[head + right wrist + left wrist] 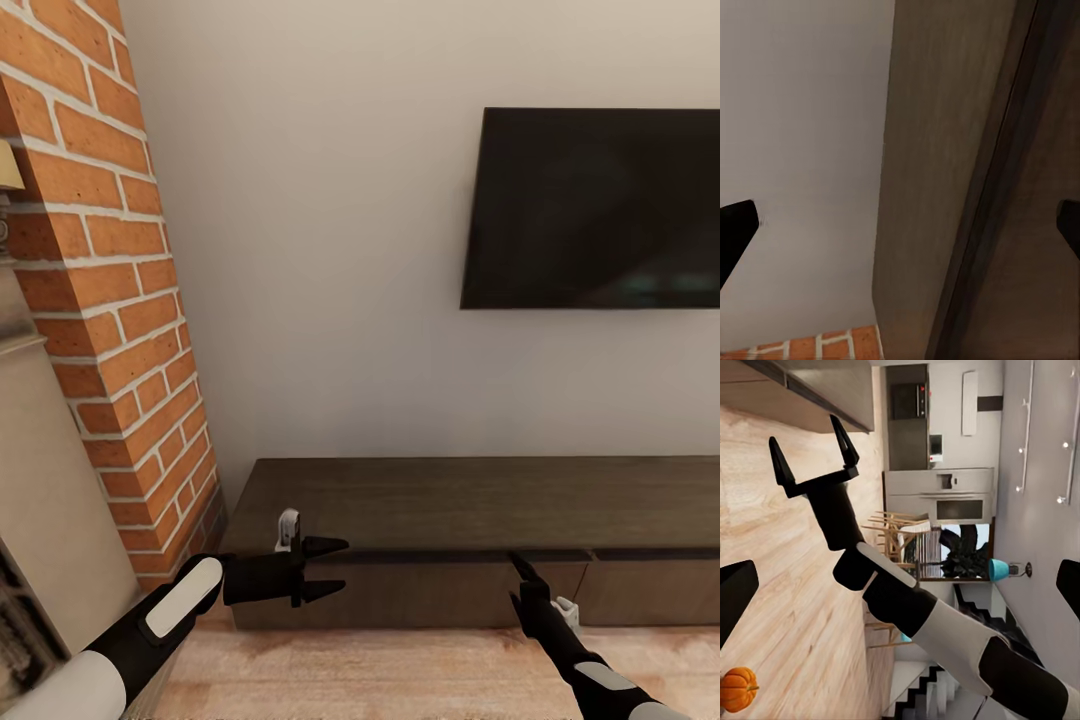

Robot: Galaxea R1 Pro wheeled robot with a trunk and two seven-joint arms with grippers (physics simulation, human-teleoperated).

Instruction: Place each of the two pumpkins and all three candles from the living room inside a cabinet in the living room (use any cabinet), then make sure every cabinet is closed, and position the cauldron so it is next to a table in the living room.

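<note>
Cabinet (480, 500) spans the lower head view beneath a wall-mounted television (595, 208), drawers shut, brick column (110, 300) at left. Both grippers hover before it, left gripper (335, 568) and right gripper (518, 582) spread and empty. The left wrist view alone catches one pumpkin (736, 688) on the wooden floor (780, 585), bottom left.

Pumpkin (736, 688) cut off by frame edge.
</note>
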